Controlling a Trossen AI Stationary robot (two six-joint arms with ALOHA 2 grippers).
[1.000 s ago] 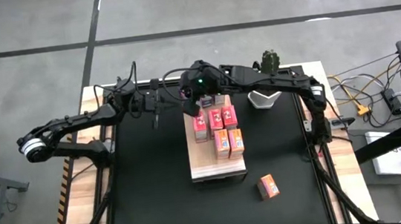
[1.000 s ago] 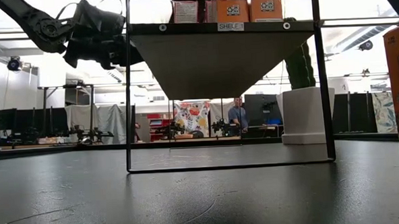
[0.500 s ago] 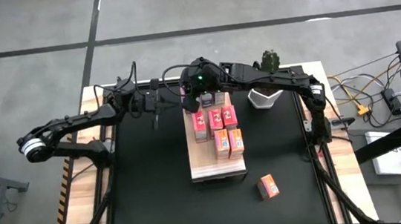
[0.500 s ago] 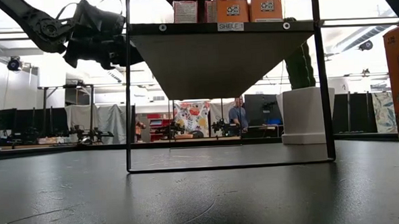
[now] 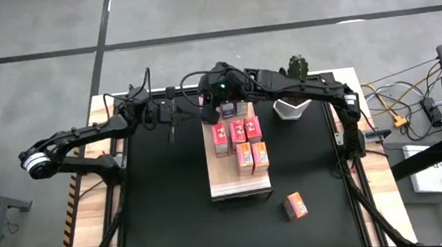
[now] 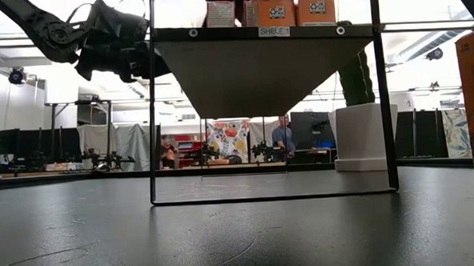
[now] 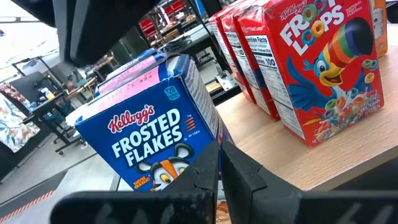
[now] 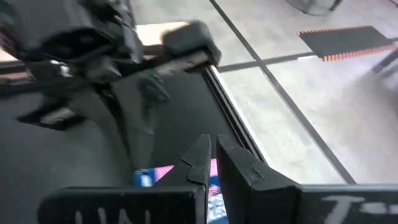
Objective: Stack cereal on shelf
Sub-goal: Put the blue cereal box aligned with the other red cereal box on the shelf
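Unmoved: Frosted Flakes box (image 7: 146, 134), Froot Loops box (image 7: 317, 68)

Shelf (image 5: 239, 186) – cereal boxes (image 5: 239, 138) on top.

A robotics lab or workshop: beyond the black-matted worktop (image 6: 225, 230) stretches an open hall with a seated person (image 6: 283, 136) at monitors, more arm rigs on benches (image 6: 102, 161), curtained partitions, and cables (image 5: 401, 113) at three o'clock.

Cereal boxes (image 5: 239, 138) crowd most of the shelf (narrow front strip bare).
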